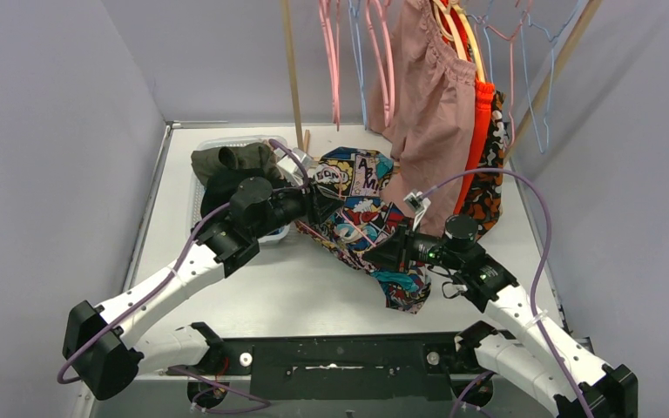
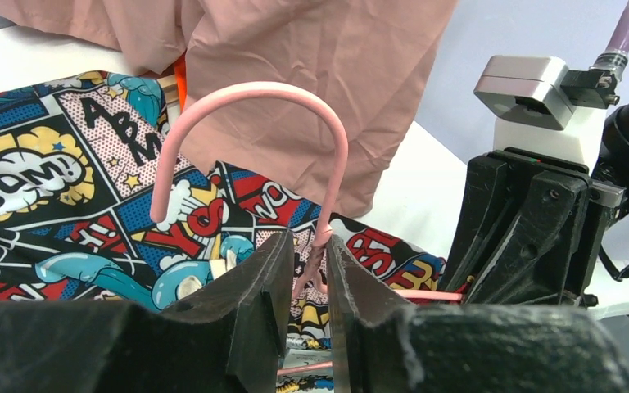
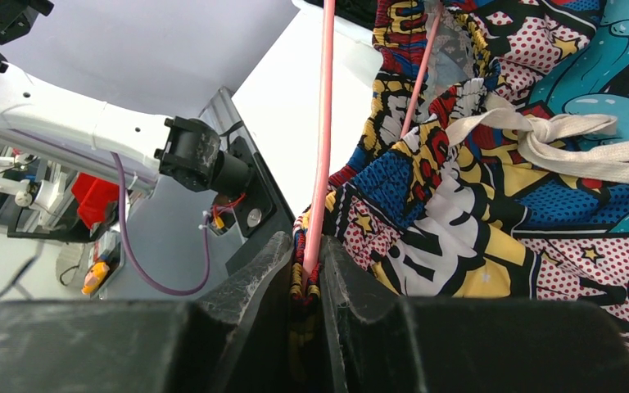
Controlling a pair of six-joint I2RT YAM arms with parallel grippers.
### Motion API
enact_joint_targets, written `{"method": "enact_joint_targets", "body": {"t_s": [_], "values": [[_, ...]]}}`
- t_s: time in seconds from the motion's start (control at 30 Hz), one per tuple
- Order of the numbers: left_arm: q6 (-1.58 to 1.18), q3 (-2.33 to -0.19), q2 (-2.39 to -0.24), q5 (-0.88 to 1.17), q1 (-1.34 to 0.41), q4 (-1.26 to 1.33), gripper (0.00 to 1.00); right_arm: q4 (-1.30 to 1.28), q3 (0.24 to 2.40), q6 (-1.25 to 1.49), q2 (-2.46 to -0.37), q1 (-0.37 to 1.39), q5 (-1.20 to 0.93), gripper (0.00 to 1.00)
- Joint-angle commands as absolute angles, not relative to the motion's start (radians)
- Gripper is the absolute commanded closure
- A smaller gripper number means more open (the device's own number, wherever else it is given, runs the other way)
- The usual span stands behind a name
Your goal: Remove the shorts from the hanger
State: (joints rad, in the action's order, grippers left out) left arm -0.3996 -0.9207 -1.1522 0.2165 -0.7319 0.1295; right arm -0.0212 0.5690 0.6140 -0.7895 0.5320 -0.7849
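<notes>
Now your left gripper (image 2: 309, 250) is slightly open around the twisted neck of the pink hanger (image 2: 254, 88). Your right gripper (image 3: 305, 250) pinches an edge of the comic-print shorts (image 1: 357, 205) together with the hanger's wire. Those shorts lie mid-table, threaded on it. At one o'clock, dusty pink shorts (image 1: 431, 96) hang.

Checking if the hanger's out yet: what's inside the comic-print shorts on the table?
A pink hanger: its hook sticks out, neck between the left gripper's slightly open fingers, and one arm runs out into the right gripper. The rest inside the comic-print shorts is hidden by fabric.
</notes>
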Motion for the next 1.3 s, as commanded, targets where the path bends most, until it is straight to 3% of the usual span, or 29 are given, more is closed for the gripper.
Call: {"method": "enact_joint_targets", "body": {"t_s": [0.0,0.3,0.5,0.57,0.63,0.73,0.77,0.87,1.03,1.13,1.27], "values": [[-0.366,-0.975,-1.159,0.250,-0.729,0.173,0.81,0.064,0.636,0.611,-0.783,0.544,-0.813,1.00],[-0.345,-0.993,-1.182,0.225,-0.729,0.146,0.74,0.055,0.643,0.612,-0.777,0.548,-0.823,1.00],[-0.356,-1.025,-1.193,0.190,-0.728,0.146,0.92,0.018,0.649,0.599,-0.764,0.547,-0.807,0.99],[-0.360,-1.029,-1.191,0.182,-0.728,0.150,1.00,-0.012,0.663,0.586,-0.766,0.548,-0.797,0.90],[-0.364,-1.031,-1.192,0.178,-0.727,0.149,1.00,-0.041,0.673,0.578,-0.764,0.548,-0.781,0.82],[-0.367,-1.037,-1.196,0.193,-0.729,0.153,1.00,-0.049,0.675,0.578,-0.759,0.548,-0.778,0.93],[-0.369,-1.039,-1.197,0.202,-0.728,0.153,0.98,-0.049,0.675,0.576,-0.758,0.548,-0.779,0.96],[-0.380,-1.043,-1.201,0.216,-0.728,0.169,0.72,-0.049,0.676,0.576,-0.761,0.548,-0.781,1.00],[-0.380,-1.046,-1.205,0.214,-0.727,0.189,0.63,-0.031,0.669,0.582,-0.759,0.548,-0.771,1.00],[-0.371,-1.048,-1.210,0.210,-0.727,0.183,0.66,-0.029,0.671,0.580,-0.763,0.548,-0.769,1.00],[-0.351,-1.060,-1.227,0.219,-0.728,0.132,0.88,-0.035,0.686,0.575,-0.768,0.548,-0.768,0.99]]}}
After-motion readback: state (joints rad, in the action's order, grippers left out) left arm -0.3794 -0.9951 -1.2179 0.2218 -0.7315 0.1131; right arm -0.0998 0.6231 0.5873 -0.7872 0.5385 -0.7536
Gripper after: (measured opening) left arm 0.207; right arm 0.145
